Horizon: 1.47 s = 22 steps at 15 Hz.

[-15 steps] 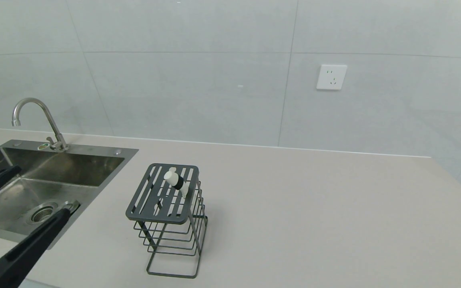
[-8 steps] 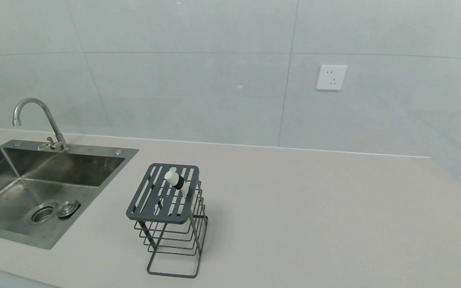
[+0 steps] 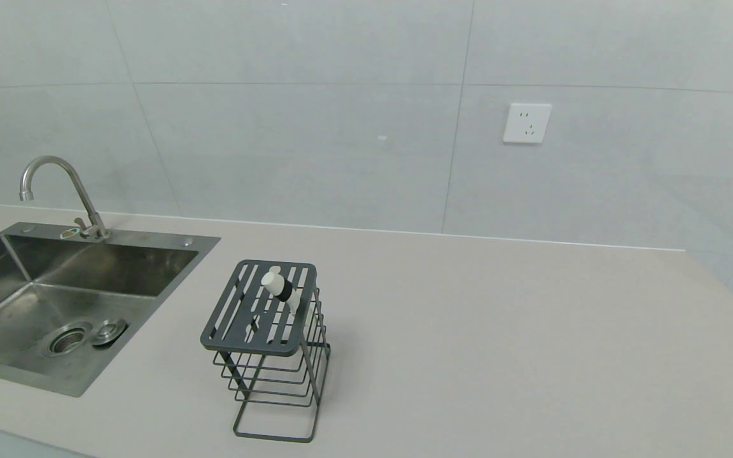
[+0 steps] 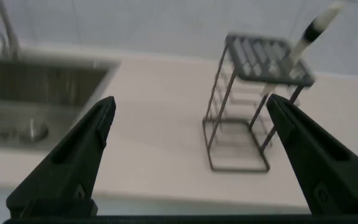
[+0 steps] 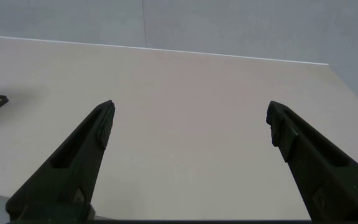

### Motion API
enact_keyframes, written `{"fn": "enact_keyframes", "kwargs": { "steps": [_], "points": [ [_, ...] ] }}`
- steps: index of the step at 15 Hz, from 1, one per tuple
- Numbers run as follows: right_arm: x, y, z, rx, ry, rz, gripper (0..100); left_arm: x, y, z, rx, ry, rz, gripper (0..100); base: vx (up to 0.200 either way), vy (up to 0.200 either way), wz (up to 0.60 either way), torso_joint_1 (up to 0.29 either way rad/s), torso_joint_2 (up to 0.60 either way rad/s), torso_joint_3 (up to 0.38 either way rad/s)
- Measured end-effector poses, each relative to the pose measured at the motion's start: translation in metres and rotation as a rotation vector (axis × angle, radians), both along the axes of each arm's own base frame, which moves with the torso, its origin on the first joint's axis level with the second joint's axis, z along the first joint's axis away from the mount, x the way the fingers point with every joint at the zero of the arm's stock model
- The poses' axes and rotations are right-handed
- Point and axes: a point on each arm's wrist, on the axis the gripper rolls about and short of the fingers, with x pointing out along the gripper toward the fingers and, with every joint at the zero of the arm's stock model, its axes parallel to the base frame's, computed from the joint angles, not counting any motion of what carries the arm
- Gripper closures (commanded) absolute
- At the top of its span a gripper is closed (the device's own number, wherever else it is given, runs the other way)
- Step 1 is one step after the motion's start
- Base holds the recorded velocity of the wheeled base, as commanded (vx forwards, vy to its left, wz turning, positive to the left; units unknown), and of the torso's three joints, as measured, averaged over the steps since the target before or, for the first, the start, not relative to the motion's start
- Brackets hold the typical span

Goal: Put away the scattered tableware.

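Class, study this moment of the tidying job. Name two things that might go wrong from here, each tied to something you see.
1. The white-handled utensil leans out of the slotted top of the tall, narrow wire rack; a nudge might knock it out or topple the rack.
2. The open left pincer faces the rack; on approach it might snag the thin wires and shove the rack toward the sink.

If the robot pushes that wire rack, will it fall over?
It could well tip: the rack is tall on a narrow wire base. It likely feels stiff and light, being mostly open wire. The white utensil leaning in its top might wobble or slide.
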Motion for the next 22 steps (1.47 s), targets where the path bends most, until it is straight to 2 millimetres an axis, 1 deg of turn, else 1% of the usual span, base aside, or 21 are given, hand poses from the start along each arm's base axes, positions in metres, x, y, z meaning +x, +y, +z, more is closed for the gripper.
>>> {"fn": "enact_keyframes", "kwargs": {
  "steps": [3,6,10,11,13,15,16,20,22],
  "points": [
    [0.0000,0.0000,-0.0001,0.009,0.002,-0.003,0,-0.0002,0.0007,0.0001,-0.002,-0.006,0.051,0,0.000,0.000,0.00,0.000,0.00,0.000],
    [0.0001,-0.0001,-0.0001,0.018,0.003,-0.005,0,-0.0004,0.0022,0.0002,0.049,-0.008,0.124,0,0.000,0.000,0.00,0.000,0.00,0.000],
    [0.0000,-0.0003,-0.0001,0.024,0.004,-0.019,0,-0.0007,0.0037,0.0002,0.024,-0.008,0.194,0,0.000,0.000,0.00,0.000,0.00,0.000],
    [0.0000,-0.0003,0.0000,0.024,0.003,-0.019,0,-0.0007,0.0037,0.0002,0.060,-0.005,0.192,0,0.000,0.000,0.00,0.000,0.00,0.000],
    [0.0000,-0.0003,0.0000,0.023,0.003,-0.016,0,-0.0004,0.0019,0.0001,0.102,-0.004,0.111,0,0.000,0.000,0.00,0.000,0.00,0.000],
    [0.0000,-0.0003,0.0001,0.023,0.003,-0.015,0,-0.0005,-0.0026,-0.0030,0.157,0.014,-0.097,0,0.000,0.000,0.00,0.000,0.00,0.000],
    [0.0000,-0.0003,0.0000,0.024,0.004,-0.016,0,-0.0009,-0.0035,-0.0072,0.182,0.050,-0.143,0,0.000,0.000,0.00,0.000,0.00,0.000],
    [0.0000,-0.0003,0.0002,0.026,0.004,-0.016,0,-0.0008,-0.0037,-0.0067,0.190,0.045,-0.150,0,0.000,0.000,0.00,0.000,0.00,0.000],
    [0.0000,-0.0003,0.0001,0.025,0.004,-0.016,0,-0.0008,-0.0042,-0.0066,0.165,0.049,-0.126,0,0.000,0.000,0.00,0.000,0.00,0.000]
  ]
}}
